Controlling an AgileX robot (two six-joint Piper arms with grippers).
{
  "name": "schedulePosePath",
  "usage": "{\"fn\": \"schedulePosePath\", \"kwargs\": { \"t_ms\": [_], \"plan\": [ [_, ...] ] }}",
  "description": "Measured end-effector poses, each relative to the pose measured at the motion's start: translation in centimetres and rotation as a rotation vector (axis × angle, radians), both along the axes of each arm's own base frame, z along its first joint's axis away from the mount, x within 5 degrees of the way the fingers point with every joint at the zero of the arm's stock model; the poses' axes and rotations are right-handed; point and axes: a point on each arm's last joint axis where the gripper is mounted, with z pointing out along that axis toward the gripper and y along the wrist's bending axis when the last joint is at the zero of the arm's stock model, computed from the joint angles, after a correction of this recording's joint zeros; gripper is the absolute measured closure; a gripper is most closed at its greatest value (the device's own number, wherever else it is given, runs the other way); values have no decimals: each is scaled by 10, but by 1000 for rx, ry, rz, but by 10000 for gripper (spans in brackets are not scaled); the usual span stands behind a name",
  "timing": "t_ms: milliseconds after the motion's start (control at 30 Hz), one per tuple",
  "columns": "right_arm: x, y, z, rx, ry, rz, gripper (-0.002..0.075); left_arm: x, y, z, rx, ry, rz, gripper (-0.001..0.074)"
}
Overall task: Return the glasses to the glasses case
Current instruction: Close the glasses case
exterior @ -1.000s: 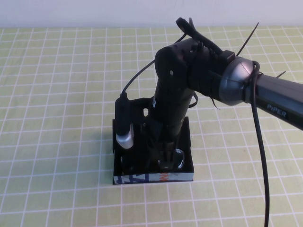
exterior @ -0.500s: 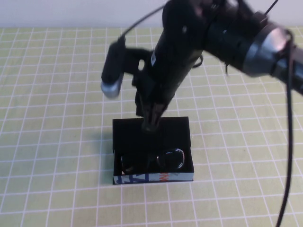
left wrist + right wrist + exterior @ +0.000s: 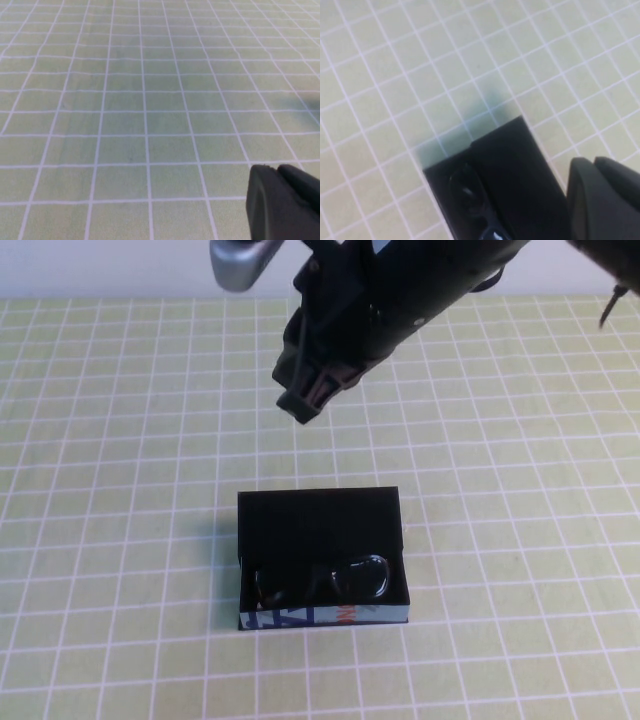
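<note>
The black glasses point(image 3: 322, 580) lie inside the open glasses case point(image 3: 318, 518), along its near side behind the white, blue and orange printed wall. My right gripper point(image 3: 302, 406) hangs high above the table, behind the case, shut and empty. The right wrist view shows the case point(image 3: 512, 165) below with the glasses point(image 3: 469, 192) in it, and the gripper point(image 3: 592, 161) with its two fingers together. My left gripper point(image 3: 276, 169) shows only in the left wrist view, shut and empty over bare mat.
A yellow-green mat with a white grid point(image 3: 120, 490) covers the whole table. A silver-tipped camera module point(image 3: 240, 262) sticks out from the right arm at the top of the high view.
My right gripper has lifted out of the case and moved up and back, away from it. The glasses stay in the case.
</note>
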Motion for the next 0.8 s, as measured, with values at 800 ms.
{"fn": "schedulePosePath", "kwargs": {
  "t_ms": [800],
  "plan": [
    [-65, -110, 6, 556, -165, -300, 741, -1, 10, 55, -717, -542, 99, 739]
  ]
}}
